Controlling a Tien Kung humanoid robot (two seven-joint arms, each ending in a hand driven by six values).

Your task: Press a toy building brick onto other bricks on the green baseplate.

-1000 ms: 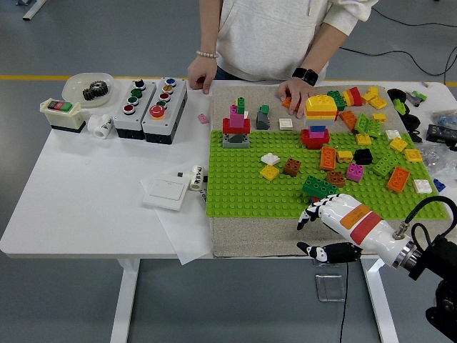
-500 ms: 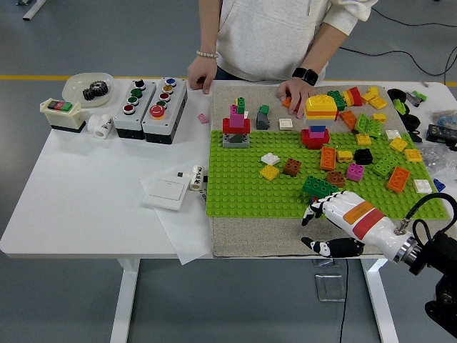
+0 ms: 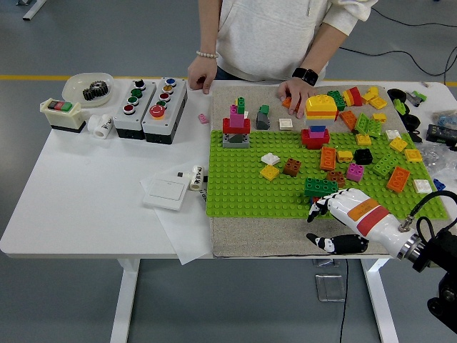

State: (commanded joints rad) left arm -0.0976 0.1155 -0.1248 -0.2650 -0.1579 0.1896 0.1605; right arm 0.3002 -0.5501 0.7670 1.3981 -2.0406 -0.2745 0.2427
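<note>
A gear (image 3: 94,90) lies in the white dish (image 3: 77,83).

My right hand (image 3: 341,223) has a glossy white plastic shell with black joints between the finger segments. Behind the fingers (image 3: 323,207), an orange band and a red band cross the back of the hand. Further back sits a silver metal wrist ring (image 3: 408,248), then the black arm (image 3: 443,279). A thin black cable (image 3: 428,202) loops up from the wrist. The person opposite me wears a pale grey sweatshirt (image 3: 275,32), a black smartwatch (image 3: 305,75) and a white bead bracelet (image 3: 206,54).
</note>
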